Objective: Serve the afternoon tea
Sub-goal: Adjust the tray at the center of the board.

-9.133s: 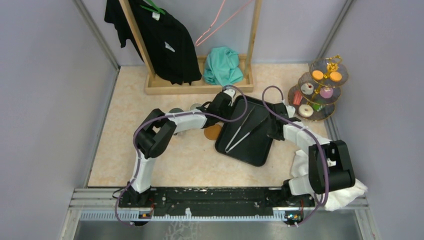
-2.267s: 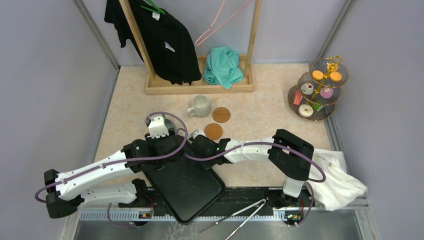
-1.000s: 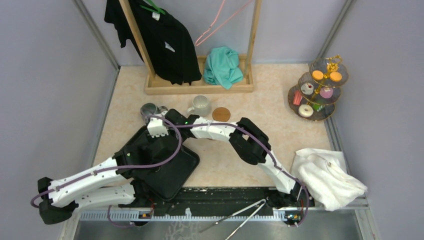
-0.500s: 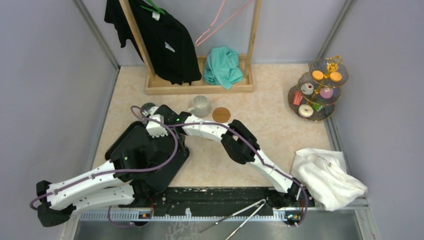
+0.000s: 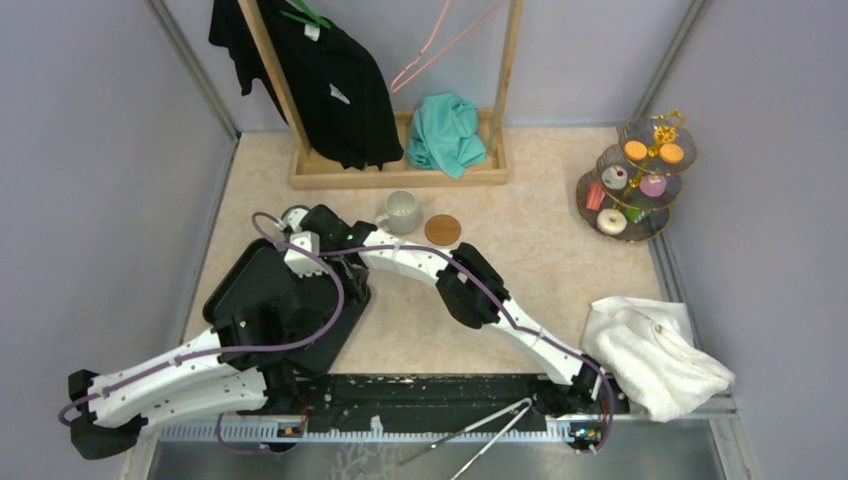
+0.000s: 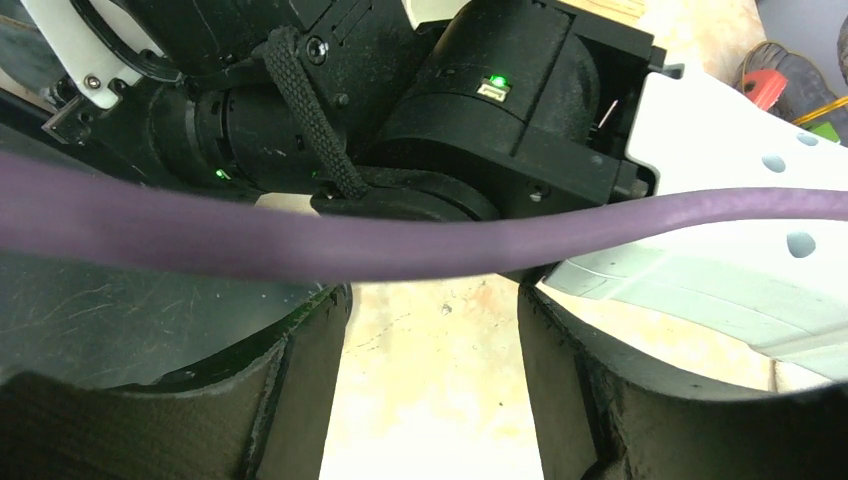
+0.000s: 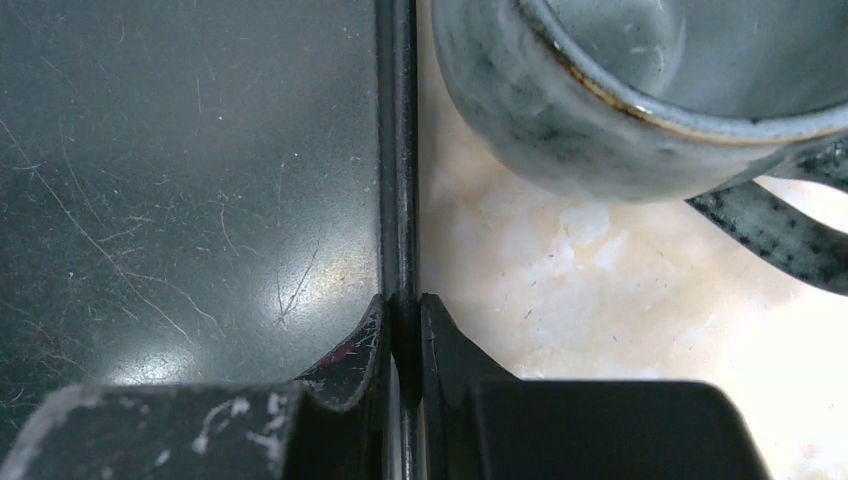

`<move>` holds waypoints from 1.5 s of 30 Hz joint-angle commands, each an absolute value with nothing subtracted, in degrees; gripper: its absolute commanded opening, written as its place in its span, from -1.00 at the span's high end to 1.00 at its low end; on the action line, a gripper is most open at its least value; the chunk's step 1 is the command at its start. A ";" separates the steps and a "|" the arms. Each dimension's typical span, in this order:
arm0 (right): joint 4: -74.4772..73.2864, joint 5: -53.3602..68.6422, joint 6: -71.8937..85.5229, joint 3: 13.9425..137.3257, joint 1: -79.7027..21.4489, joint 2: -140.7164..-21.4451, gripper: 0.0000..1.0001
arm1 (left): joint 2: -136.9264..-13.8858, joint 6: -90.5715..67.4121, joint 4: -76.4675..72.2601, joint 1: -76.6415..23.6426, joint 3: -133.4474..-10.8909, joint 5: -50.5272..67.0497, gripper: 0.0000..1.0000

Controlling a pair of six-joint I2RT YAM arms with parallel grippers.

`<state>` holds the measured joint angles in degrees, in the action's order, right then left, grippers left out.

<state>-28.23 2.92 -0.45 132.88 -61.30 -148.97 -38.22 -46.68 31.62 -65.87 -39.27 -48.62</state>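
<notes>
The black tray (image 5: 250, 300) lies at the left of the table, with its scratched floor (image 7: 180, 180) filling the left of the right wrist view. My right gripper (image 7: 404, 315) is shut on the tray's thin far rim. Just beyond that rim stands a dark grey mug (image 7: 600, 110); from above it (image 5: 292, 213) is mostly hidden behind my right wrist. My left gripper (image 6: 432, 380) hangs open over bare tabletop beside the tray, facing the right wrist. The glass three-tier stand (image 5: 640, 180) with sweets is at the far right. A pale mug (image 5: 400, 212) sits mid-table.
A brown coaster (image 5: 442, 229) lies right of the pale mug. A wooden clothes rack (image 5: 395, 175) with a black garment and a teal cloth stands at the back. A white towel (image 5: 660, 355) lies at the near right. Metal tongs (image 5: 480, 432) rest on the front rail.
The tray has slid further left, with my right gripper still on its rim. Both arms have moved left with it. My right wrist now covers more of the dark mug.
</notes>
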 commanded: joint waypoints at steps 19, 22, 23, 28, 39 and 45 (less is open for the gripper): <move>-9.22 1.37 -4.49 111.41 -60.69 -130.47 0.23 | -36.65 -46.23 31.86 -66.00 -42.67 -48.51 -0.59; -7.01 0.43 -4.40 106.36 -60.66 -126.37 0.22 | -35.61 -45.95 31.58 -66.00 -43.10 -48.67 -0.59; -6.44 0.09 -4.32 104.85 -60.65 -125.20 0.22 | -35.45 -45.76 31.49 -66.01 -43.21 -48.78 -0.59; -5.37 -2.39 -4.18 99.52 -60.53 -120.46 0.22 | -36.11 -44.36 31.35 -65.99 -44.30 -50.19 -0.60; -3.90 -7.05 -0.97 87.67 -58.25 -110.17 0.21 | -42.22 -33.09 18.56 -65.37 -45.39 -51.09 -0.64; -4.04 -10.34 1.00 82.33 -57.26 -104.94 0.21 | -48.29 -27.23 11.34 -62.12 -47.99 -46.16 -0.67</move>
